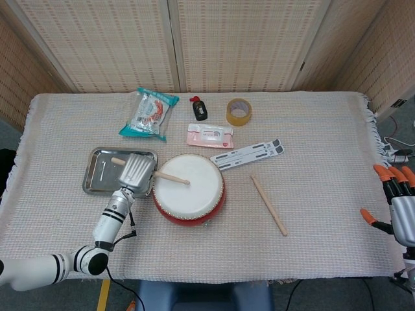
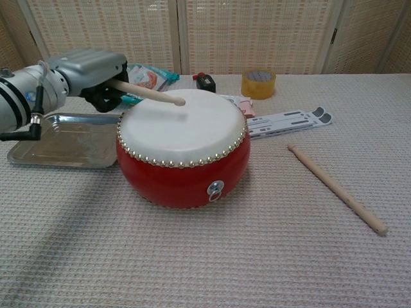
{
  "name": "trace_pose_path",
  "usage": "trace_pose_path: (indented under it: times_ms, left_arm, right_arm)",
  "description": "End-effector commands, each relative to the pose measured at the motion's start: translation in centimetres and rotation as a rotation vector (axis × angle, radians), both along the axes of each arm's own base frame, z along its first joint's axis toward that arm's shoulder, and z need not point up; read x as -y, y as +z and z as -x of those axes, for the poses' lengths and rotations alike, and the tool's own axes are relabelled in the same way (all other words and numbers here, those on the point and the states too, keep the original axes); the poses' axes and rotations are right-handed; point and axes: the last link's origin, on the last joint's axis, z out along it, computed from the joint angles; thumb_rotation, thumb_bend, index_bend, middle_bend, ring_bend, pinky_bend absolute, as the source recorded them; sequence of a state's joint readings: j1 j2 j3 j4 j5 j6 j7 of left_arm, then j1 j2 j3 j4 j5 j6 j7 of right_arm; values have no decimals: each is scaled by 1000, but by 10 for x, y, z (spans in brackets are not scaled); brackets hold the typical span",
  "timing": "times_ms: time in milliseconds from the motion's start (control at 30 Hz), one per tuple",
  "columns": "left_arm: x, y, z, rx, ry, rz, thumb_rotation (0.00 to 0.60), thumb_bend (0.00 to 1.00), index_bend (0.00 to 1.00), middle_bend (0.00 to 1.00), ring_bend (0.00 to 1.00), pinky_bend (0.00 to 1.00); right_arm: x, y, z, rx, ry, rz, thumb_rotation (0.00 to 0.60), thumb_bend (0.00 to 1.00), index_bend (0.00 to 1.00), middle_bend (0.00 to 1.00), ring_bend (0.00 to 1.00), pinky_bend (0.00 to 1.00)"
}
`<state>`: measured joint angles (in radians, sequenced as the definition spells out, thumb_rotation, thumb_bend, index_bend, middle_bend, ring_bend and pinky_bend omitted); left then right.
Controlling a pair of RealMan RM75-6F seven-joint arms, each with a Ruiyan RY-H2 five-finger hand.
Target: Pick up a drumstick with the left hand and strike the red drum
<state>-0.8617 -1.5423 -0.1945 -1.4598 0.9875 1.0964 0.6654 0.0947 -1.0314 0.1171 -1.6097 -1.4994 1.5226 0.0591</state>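
The left hand (image 2: 96, 77) grips a drumstick (image 2: 149, 94) whose tip hovers above the red drum (image 2: 183, 151); the right hand (image 1: 397, 202) idles empty, fingers apart.

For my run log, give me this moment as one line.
left hand: holds drumstick | tip above red drum skin | right hand: idle, open

A staged indoor test area, like a robotics lab. A desk (image 1: 311, 194) covered with a beige woven cloth stands before folding screens (image 1: 233, 42) of pale woven panels. Unrelated props lie scattered on it: a tape roll (image 1: 238, 111), a snack packet (image 1: 149, 113), a metal tray (image 1: 97, 172). Cables (image 1: 397, 154) trail on the floor at the right.
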Motion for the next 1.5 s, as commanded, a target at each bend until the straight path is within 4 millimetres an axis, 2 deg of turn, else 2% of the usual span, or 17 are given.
trace_pose_path:
  times_ms: [33, 167, 267, 367, 433, 533, 767, 867, 1000, 1233, 1300, 1500]
  left_arm:
    - [4, -9, 0, -5, 10, 26, 600, 708, 988, 1000, 991, 1000]
    - [4, 5, -9, 422, 204, 143, 600, 707, 988, 1000, 990, 1000]
    - [4, 17, -13, 676, 272, 204, 600, 706, 987, 1000, 989, 1000]
    - [4, 21, -12, 773, 284, 235, 600, 707, 986, 1000, 990, 1000]
    - [4, 20, -9, 761, 266, 239, 600, 707, 986, 1000, 990, 1000]
    - [3, 13, -4, 646, 207, 228, 600, 708, 986, 1000, 989, 1000]
    - [-2, -3, 11, 97, -37, 49, 600, 712, 986, 1000, 983, 1000]
    - [-2, -5, 12, -48, -65, 16, 600, 713, 985, 1000, 981, 1000]
    - [2, -1, 6, 47, -4, 14, 600, 712, 984, 1000, 981, 1000]
    - [9, 18, -8, 513, 164, 112, 600, 710, 982, 1000, 981, 1000]
    - [8, 20, -7, 514, 173, 135, 600, 708, 982, 1000, 981, 1000]
    - [2, 16, -2, 331, 89, 63, 600, 709, 983, 1000, 980, 1000]
  right_arm:
    - [0, 0, 0, 1, 0, 0, 600, 193, 0, 112, 0, 24]
    - [-1, 1, 1, 1, 0, 5, 600, 193, 0, 112, 0, 24]
    - [-2, 2, 1, 1, 0, 9, 600, 193, 0, 112, 0, 24]
    - [-2, 1, 1, 2, 1, 7, 600, 193, 0, 112, 0, 23]
    - [-2, 1, 0, 2, 2, 5, 600, 193, 0, 112, 0, 23]
    - [-1, 0, 0, 1, 3, 3, 600, 193, 0, 112, 0, 24]
    - [0, 1, -1, -1, 3, 5, 600, 193, 0, 112, 0, 23]
    - [0, 2, -2, -3, 6, 9, 600, 193, 0, 112, 0, 23]
    - [0, 4, -6, -10, 17, 31, 600, 193, 0, 112, 0, 23]
    - [-2, 9, -10, -11, 23, 57, 600, 193, 0, 112, 0, 24]
    - [-1, 9, -11, -11, 24, 57, 600, 194, 0, 112, 0, 23]
    - [-1, 9, -11, -13, 24, 55, 600, 193, 0, 112, 0, 24]
